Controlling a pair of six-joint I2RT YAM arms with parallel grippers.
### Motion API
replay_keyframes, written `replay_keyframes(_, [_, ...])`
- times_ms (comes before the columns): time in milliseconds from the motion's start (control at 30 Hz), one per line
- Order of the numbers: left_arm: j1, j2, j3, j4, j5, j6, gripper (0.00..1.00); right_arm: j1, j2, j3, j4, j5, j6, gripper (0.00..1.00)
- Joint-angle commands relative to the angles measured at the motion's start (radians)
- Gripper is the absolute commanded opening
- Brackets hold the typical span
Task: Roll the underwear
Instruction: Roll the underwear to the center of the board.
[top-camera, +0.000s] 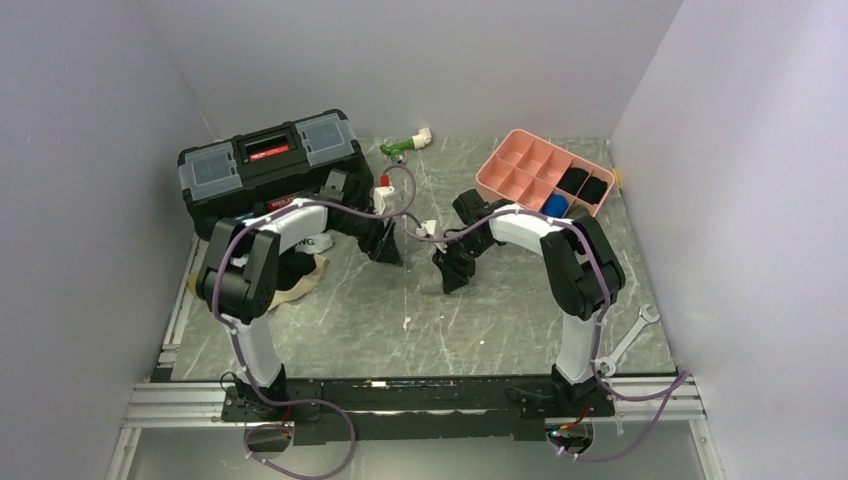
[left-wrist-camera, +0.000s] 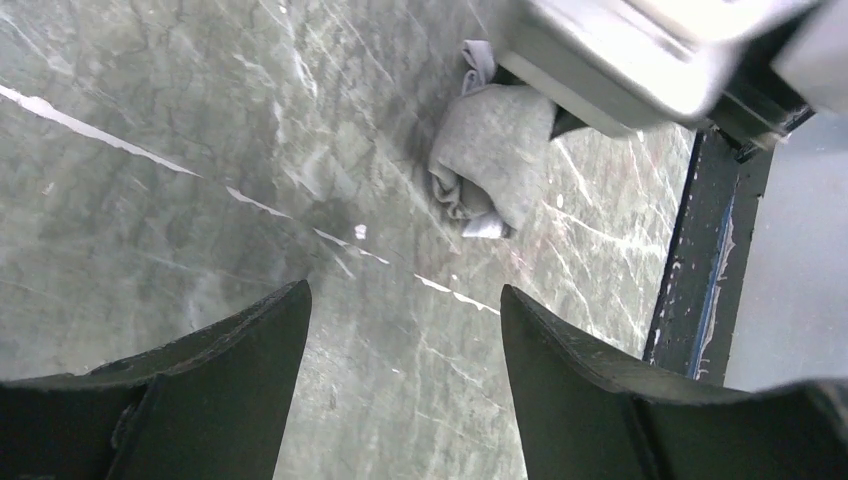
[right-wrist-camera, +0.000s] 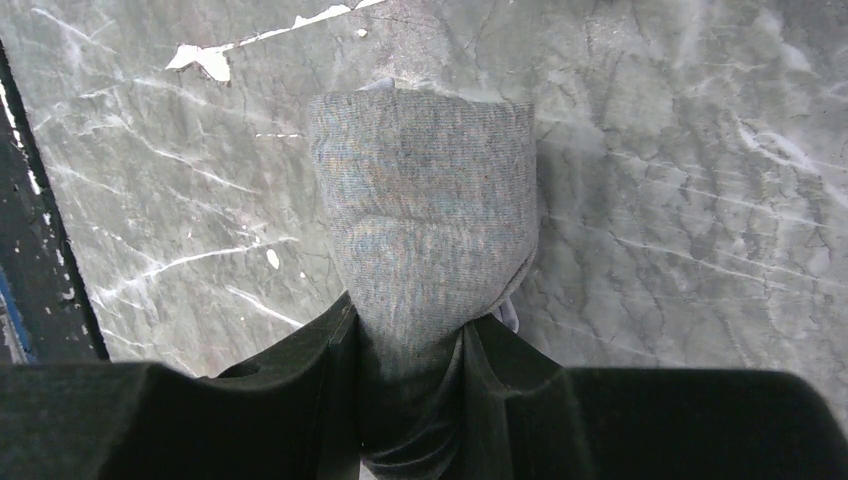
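A grey rolled underwear (right-wrist-camera: 425, 200) is pinched at its near end between my right gripper's (right-wrist-camera: 410, 345) fingers, with its free end resting on the marble table. It also shows in the left wrist view (left-wrist-camera: 490, 150), partly under the right arm's body. My right gripper (top-camera: 452, 272) is at the table's middle. My left gripper (top-camera: 386, 250) (left-wrist-camera: 405, 300) is open and empty just to its left, over bare table. More underwear, olive-tan, white and black, lies in a pile (top-camera: 305, 280) behind the left arm.
A black toolbox (top-camera: 270, 165) stands at the back left. A pink compartment tray (top-camera: 520, 165) at the back right holds black rolls and a blue one. A wrench (top-camera: 628, 340) lies at the front right. A green and white object (top-camera: 405, 146) lies at the back.
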Motion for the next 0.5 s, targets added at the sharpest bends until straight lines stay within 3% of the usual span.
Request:
replay_keyframes(0, [-0.019, -0.124, -0.078, 0.118, -0.012, 0.058, 0.74, -0.013, 0.074, -0.009, -0.133, 0.055, -0.009, 0.0])
replay_keyframes(467, [-0.321, -0.291, -0.259, 0.314, -0.388, 0.28, 0.79, -0.025, 0.156, 0.073, -0.227, -0.008, -0.035, 0.0])
